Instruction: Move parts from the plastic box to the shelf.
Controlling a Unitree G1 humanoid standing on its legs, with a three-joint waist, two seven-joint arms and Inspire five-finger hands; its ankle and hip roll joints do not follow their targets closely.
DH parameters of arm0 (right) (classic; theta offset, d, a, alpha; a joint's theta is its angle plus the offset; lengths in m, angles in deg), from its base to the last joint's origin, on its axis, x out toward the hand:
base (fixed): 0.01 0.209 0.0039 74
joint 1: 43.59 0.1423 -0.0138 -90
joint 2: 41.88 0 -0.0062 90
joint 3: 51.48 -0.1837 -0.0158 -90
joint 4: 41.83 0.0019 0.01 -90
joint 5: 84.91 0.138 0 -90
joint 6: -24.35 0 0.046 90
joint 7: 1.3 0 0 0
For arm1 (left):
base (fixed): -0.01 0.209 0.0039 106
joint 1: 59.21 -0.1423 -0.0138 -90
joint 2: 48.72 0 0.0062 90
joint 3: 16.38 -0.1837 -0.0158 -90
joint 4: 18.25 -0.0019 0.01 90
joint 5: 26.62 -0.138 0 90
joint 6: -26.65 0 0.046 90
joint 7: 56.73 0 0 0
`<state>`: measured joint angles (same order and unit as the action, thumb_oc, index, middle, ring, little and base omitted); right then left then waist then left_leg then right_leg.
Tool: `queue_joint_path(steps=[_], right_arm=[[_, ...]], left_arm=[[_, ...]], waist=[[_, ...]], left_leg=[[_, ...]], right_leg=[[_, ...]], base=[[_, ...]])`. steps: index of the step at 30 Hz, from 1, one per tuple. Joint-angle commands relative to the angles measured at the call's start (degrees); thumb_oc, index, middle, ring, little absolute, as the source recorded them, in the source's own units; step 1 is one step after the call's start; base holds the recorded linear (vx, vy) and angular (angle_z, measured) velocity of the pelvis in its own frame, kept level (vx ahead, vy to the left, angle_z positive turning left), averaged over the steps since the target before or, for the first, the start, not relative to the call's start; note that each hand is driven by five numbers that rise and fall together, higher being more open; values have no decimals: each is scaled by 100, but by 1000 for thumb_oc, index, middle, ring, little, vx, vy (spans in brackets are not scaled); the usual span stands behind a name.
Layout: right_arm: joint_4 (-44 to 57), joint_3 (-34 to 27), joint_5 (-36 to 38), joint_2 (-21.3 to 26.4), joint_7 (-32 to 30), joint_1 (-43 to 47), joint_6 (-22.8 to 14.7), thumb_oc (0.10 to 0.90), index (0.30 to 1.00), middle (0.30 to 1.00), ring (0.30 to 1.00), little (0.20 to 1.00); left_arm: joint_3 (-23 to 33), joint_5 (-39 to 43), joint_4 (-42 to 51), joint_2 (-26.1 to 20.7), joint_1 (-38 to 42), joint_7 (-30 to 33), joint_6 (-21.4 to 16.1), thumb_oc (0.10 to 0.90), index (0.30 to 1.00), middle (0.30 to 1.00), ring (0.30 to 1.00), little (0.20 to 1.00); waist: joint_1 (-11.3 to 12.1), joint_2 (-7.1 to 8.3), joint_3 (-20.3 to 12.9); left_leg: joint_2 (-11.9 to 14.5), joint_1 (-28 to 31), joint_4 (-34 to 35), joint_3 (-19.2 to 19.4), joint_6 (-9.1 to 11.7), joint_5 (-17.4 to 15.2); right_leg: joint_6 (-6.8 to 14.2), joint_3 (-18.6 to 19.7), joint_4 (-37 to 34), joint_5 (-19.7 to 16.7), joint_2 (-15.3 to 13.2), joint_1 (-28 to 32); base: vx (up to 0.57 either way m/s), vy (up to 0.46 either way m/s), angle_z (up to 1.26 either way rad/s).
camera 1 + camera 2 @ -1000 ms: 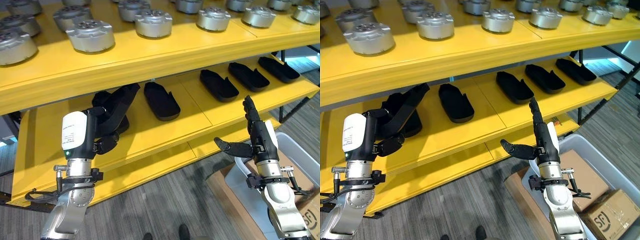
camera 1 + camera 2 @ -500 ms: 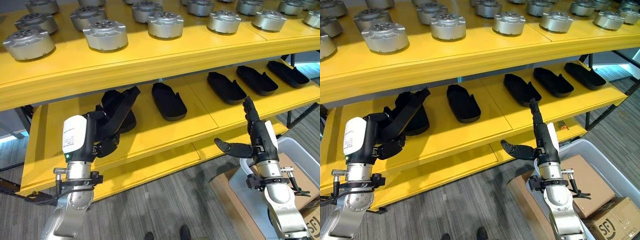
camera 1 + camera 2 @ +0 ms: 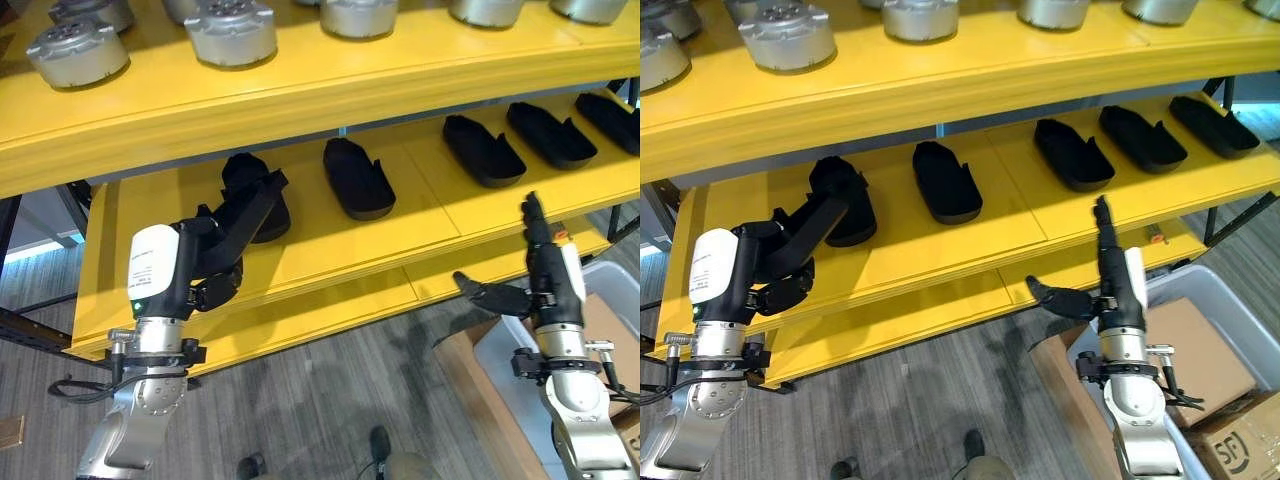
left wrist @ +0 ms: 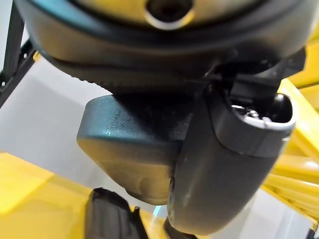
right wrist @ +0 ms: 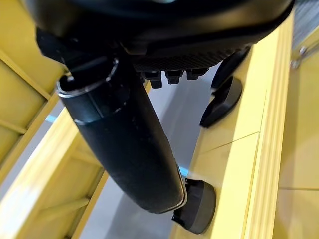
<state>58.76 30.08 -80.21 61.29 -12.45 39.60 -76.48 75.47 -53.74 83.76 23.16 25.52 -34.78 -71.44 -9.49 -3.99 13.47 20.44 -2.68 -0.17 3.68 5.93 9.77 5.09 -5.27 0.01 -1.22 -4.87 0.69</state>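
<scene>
A yellow shelf (image 3: pixel 300 255) holds a row of black parts on its middle board and silver round parts (image 3: pixel 230 30) on the board above. The left hand (image 3: pixel 215 245) reaches out with fingers (image 3: pixel 255 200) straight, their tips at the near edge of the leftmost black part (image 3: pixel 840 200), which lies flat on the board; whether they touch it cannot be told. The next black part (image 3: pixel 945 185) lies well apart to its right. The right hand (image 3: pixel 1110 275) stands upright before the shelf, fingers straight, thumb spread, holding nothing. A grey plastic box (image 3: pixel 1200 285) with cardboard cartons (image 3: pixel 1185 345) sits below it on the floor.
</scene>
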Motion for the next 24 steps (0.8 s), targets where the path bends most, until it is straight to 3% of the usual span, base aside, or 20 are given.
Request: queue_joint_path(steps=[1,6,10,24], right_arm=[[409,148,-153,144,-196,161,-746,900,1000,1000,1000,1000],[469,17,-260,2,-248,-42,-701,900,1000,1000,1000,1000],[420,28,-309,-123,-237,-3,-582,900,1000,1000,1000,1000],[288,195,-371,-261,-53,158,-442,900,1000,1000,1000,1000]], left_arm=[[698,186,797,-159,580,640,-397,400,300,300,300,300],[597,67,895,-213,780,737,-347,400,300,300,300,300],[599,-69,789,-348,825,871,-238,400,300,300,300,300],[969,-352,388,-516,567,1037,79,400,300,300,300,300]], waist=[[74,96,-931],[128,218,-1077],[181,444,-1066],[266,769,-1185]], left_leg=[[159,283,517,75,554,116],[-103,498,517,231,486,-310],[-454,668,456,433,291,-629],[-847,743,163,802,25,-1069]], right_leg=[[-53,147,591,616,129,-360],[105,90,395,532,-150,29],[342,145,277,382,-534,167],[608,393,60,124,-888,114]], base=[[96,121,12],[171,224,22],[120,224,-3],[49,84,-15]])
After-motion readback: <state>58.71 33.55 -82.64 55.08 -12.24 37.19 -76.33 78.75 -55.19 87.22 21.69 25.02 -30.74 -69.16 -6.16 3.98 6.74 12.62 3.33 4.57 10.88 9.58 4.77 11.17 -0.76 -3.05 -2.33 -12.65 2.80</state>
